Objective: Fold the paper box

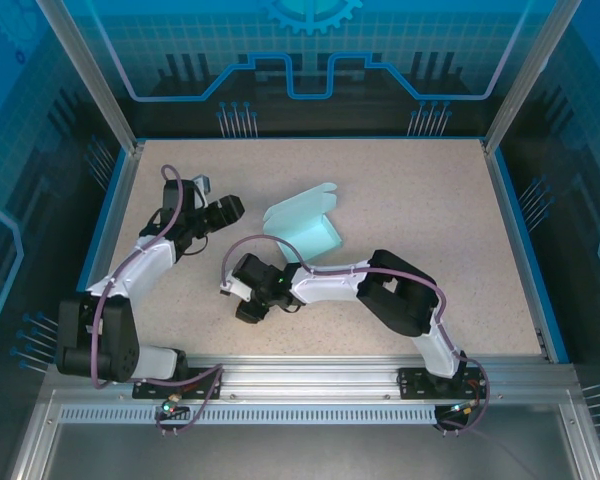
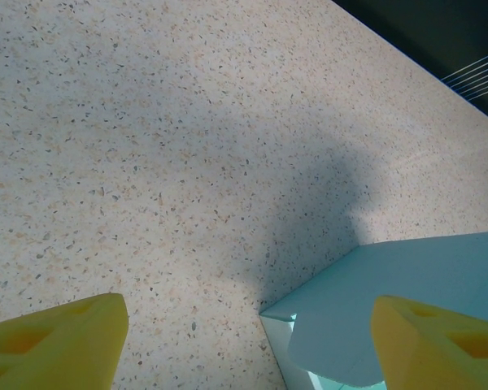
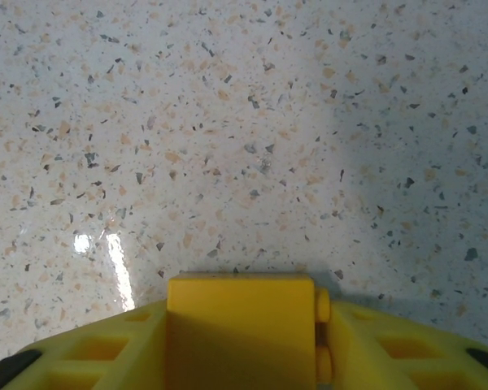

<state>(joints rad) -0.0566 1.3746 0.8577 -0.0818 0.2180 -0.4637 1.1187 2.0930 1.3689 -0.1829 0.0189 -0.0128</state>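
The paper box [image 1: 305,225] is pale light-blue card, partly folded, with a flap standing up at the middle of the table. In the left wrist view a corner of the paper box [image 2: 415,284] lies low on the right, one flap overhanging. My left gripper [image 1: 230,208] hovers just left of the box, and the left gripper [image 2: 248,325] is open, its right finger over the card and nothing held. My right gripper [image 1: 242,297] is low over the table in front of the box. The right gripper [image 3: 244,345] is shut on a small yellow studded block [image 3: 237,313].
The speckled table [image 1: 420,230] has a raised blue rim on the left, right and far sides. The right arm's elbow [image 1: 395,290] lies to the right of the box. Bare tabletop stretches right and far of the box.
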